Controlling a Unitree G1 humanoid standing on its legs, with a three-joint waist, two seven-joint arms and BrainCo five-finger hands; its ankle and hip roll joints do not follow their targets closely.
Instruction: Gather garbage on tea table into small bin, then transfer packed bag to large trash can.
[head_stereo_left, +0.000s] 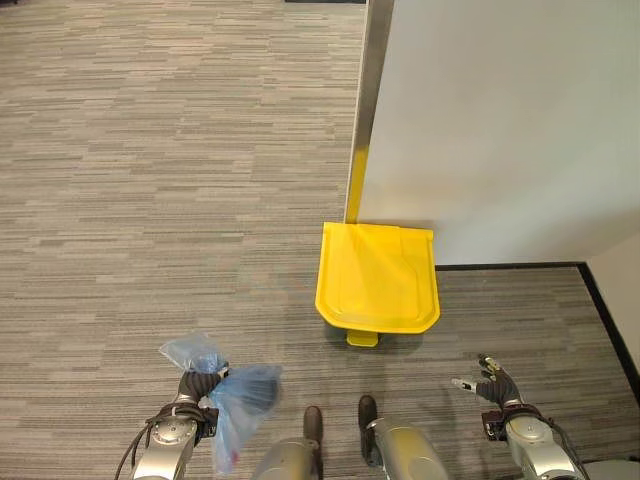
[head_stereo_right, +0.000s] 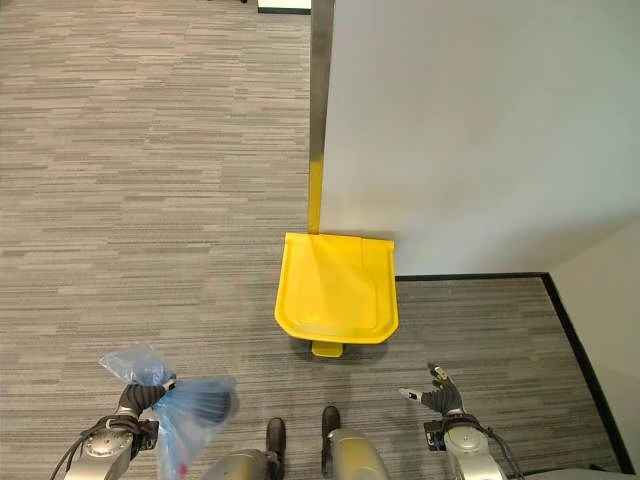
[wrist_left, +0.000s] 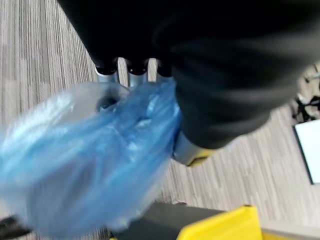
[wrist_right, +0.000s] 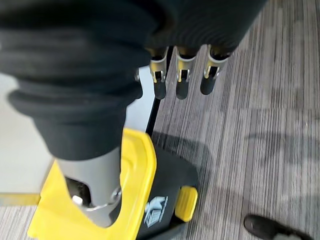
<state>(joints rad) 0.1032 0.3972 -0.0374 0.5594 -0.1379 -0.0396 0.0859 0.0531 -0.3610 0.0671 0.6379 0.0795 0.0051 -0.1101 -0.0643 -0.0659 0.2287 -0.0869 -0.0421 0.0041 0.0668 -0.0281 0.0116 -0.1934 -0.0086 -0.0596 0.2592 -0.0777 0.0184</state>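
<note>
Left eye view shows the left hand (head_stereo_left: 197, 386) low at the robot's left side, its fingers curled tight round the gathered neck of a blue bag (head_stereo_left: 243, 403). The bag's loose top (head_stereo_left: 190, 352) sticks up past the fist while its filled body hangs beside the hand, above the grey striped carpet (head_stereo_left: 150, 200). Ahead stands a yellow trash can (head_stereo_left: 377, 276) with its lid down and a small yellow pedal (head_stereo_left: 362, 339) at its near foot, set against a white wall (head_stereo_left: 500, 120). Well apart on the other side, the right hand (head_stereo_left: 489, 385) hangs over the carpet with fingers relaxed and spread, holding nothing.
</note>
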